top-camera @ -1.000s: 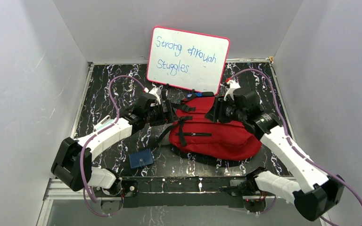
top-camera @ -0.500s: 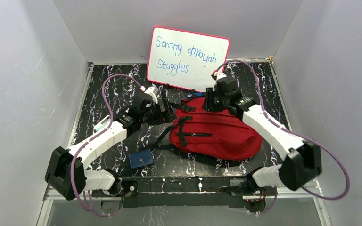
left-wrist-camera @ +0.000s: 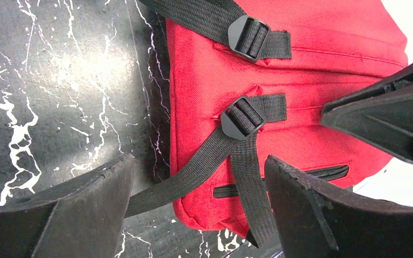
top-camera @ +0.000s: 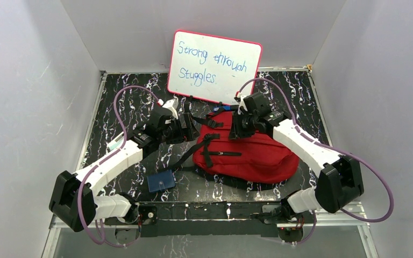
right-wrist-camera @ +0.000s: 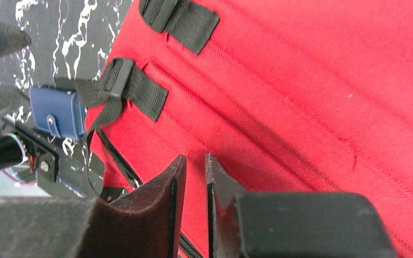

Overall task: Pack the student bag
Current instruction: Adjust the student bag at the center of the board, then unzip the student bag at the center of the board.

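The student bag [top-camera: 247, 153] lies on its side on the black marbled table [top-camera: 118, 107], right of centre, just in front of a red-framed whiteboard [top-camera: 214, 67] with blue handwriting that leans against the back wall. Both arms reach in to the bag, the left gripper [top-camera: 185, 129] at its left edge and the right gripper [top-camera: 236, 129] over the middle of its left half. In the left wrist view the left gripper's jaws stand wide apart with nothing between them, framing the bag's red corner, where two black straps [left-wrist-camera: 193, 172] run down from a black buckle [left-wrist-camera: 242, 117], with a second buckle [left-wrist-camera: 251, 36] further up. In the right wrist view the right gripper's jaws are drawn close, only a thin slit left between them, right over the red fabric; whether they pinch any of it I cannot tell. A small dark blue case [top-camera: 161, 181] lies on the table beside the bag's near left end, apart from both grippers
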Controlling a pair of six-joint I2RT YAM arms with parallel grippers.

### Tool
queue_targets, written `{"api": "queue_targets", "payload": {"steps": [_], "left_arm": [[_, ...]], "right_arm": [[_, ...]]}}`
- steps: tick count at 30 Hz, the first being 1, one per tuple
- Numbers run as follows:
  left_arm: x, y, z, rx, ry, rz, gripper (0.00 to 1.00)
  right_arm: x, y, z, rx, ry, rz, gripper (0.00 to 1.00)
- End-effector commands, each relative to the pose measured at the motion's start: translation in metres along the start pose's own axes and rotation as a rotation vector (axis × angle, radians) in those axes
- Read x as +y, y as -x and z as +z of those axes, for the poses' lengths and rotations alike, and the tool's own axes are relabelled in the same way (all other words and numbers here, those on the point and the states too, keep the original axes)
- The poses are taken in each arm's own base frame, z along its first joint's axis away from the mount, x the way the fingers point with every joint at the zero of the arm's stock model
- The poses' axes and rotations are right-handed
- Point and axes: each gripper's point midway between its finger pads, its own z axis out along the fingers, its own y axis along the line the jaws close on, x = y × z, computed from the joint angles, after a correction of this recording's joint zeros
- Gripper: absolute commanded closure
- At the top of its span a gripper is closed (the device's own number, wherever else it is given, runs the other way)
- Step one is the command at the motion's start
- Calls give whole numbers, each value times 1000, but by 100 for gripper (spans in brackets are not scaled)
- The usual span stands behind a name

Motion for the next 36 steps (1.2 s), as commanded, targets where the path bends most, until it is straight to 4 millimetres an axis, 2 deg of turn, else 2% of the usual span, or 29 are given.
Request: {"api": "queue_targets", "payload": {"steps": [1, 4, 8, 10, 15, 16, 19, 21, 26, 31, 36], "left_arm": [[-7, 1, -3, -2, -44, 13, 14], [-25, 2, -8, 14, -119, 66, 16], [-52, 9, -28, -35, -170, 168, 20], [-69, 5, -37, -41, -208, 196, 24], [-101, -32, -39, 14, -270, 214, 35], [-111, -44, -38, 30, -290, 230, 36], [-124, -64, -25, 60, -287, 267, 37], [-126, -71, -16, 79, -276, 278, 38], [-114, -72, 2, 54, -210, 288, 40], [-88, -78, 10, 65, -101, 292, 31], [-62, -87, 9, 76, -13, 266, 22]], "right_arm": [[12, -23, -16, 54, 85, -20, 73], [10, -19, -21, 20, 67, -23, 72], [17, 2, -33, -90, 74, -29, 70], [21, 10, -39, -138, 87, -26, 69], [19, 18, -52, -216, 60, 8, 71], [17, 17, -54, -224, 54, 15, 72], [16, 13, -57, -231, 55, 22, 73], [18, 9, -58, -221, 68, 23, 74], [18, 1, -60, -211, 77, 29, 73], [16, -4, -58, -204, 73, 43, 73], [16, -5, -55, -197, 80, 51, 73]]}}
